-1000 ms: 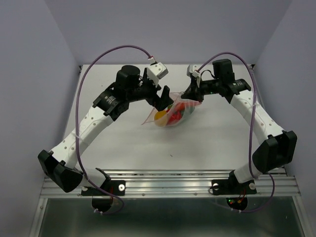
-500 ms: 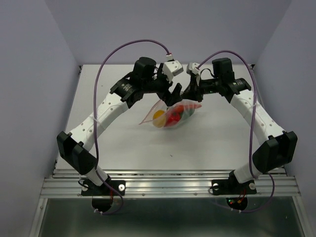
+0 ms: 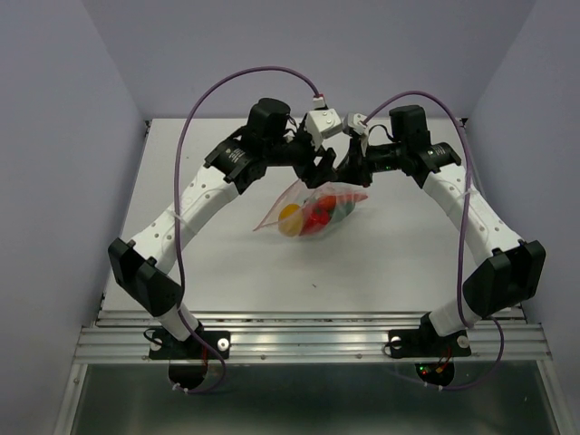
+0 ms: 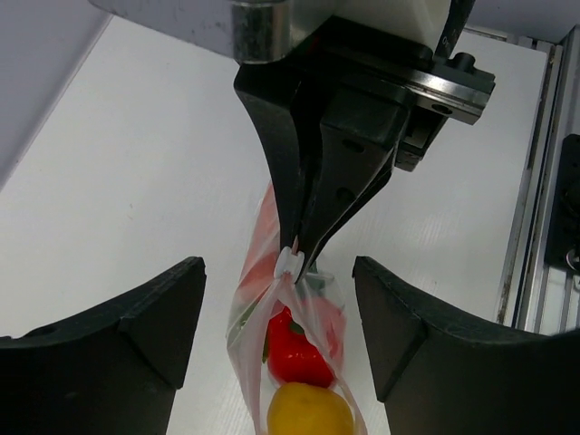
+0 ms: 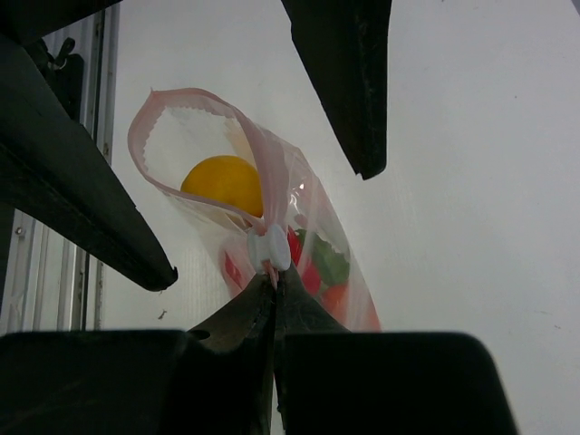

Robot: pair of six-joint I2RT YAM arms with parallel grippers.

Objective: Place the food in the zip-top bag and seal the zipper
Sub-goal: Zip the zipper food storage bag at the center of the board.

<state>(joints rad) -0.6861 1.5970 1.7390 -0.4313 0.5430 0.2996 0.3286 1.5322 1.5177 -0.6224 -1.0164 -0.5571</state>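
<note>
Your right gripper (image 5: 275,283) pinches the zipper (image 5: 260,172); the left gripper (image 4: 276,276) stands wide around the zip-top bag (image 3: 299,195), at the far middle. Close it off-centre and the zipper may slip, leaving the bag unsealed.

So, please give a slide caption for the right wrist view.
Right claw pinches the zipper of the zip-top bag; open left claw straddles it.

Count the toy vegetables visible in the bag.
4: yellow round one near the bag mouth, red pepper next to it, green piece beyond that, orange one farthest in. Another may be hidden.
</note>
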